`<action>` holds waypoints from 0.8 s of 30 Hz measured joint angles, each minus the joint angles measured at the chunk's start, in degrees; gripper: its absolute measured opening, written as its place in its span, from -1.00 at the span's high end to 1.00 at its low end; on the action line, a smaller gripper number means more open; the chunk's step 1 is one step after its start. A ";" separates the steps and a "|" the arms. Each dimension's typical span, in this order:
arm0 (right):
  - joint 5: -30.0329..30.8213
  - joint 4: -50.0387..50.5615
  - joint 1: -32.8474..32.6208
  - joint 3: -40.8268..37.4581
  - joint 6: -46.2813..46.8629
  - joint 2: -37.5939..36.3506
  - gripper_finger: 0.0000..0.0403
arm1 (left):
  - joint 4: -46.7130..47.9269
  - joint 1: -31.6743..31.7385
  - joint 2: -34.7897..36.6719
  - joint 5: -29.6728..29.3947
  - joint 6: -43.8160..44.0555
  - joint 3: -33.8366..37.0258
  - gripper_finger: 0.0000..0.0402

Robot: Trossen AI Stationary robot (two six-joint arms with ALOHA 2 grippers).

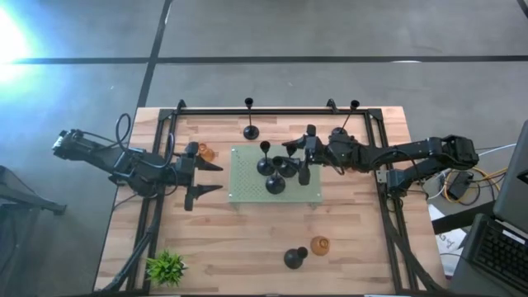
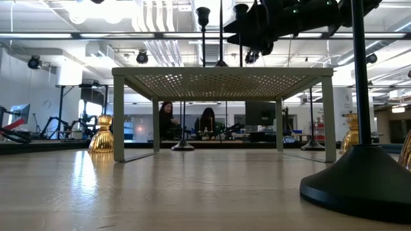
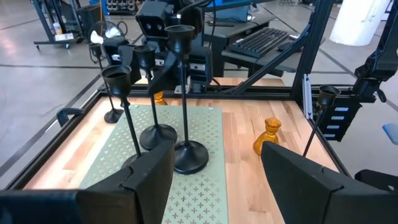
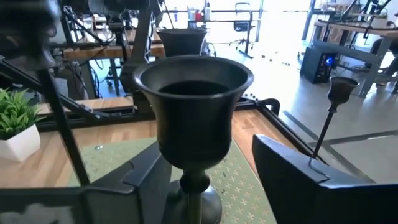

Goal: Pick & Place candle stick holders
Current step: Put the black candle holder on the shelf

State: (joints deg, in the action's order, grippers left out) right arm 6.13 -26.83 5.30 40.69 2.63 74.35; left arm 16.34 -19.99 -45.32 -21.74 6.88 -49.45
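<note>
Three black candle holders (image 1: 275, 171) with domed bases stand clustered on the green mat (image 1: 247, 183); right fingers (image 1: 299, 157) spread around one cup; left fingers (image 1: 208, 178) open at the mat's edge.

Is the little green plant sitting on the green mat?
No, the plant sits on the bare wood at the table's corner, far from the mat.

Left arm extended toward the mat (image 1: 272, 175), left gripper (image 1: 208, 178) just off its left edge, fingers spread wide. Right arm reaches over the mat's right side, right gripper (image 1: 298, 159) fingers apart.
</note>
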 joint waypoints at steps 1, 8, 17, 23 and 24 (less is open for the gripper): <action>-0.02 0.06 0.00 0.02 0.00 0.00 -0.13 | 0.00 -0.01 0.00 0.00 0.02 0.00 -0.22; -0.20 2.70 -0.02 0.02 0.17 -0.21 -0.35 | 0.00 -0.02 0.00 0.00 0.02 0.00 -0.22; -0.22 8.78 -0.02 0.00 0.15 -4.11 -0.36 | 0.10 -0.02 0.00 0.02 0.02 0.00 -0.22; -0.22 17.65 -0.02 0.02 1.73 -8.09 -0.34 | 0.11 -0.07 0.00 0.02 0.02 0.00 -0.22; -0.22 19.41 -0.02 0.02 2.59 -8.72 -0.35 | 0.11 -0.07 0.00 0.02 0.02 0.00 -0.22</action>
State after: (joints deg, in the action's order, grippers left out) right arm 5.91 -7.42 5.28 40.71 5.23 65.63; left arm 16.45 -20.05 -45.32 -21.71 6.90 -49.45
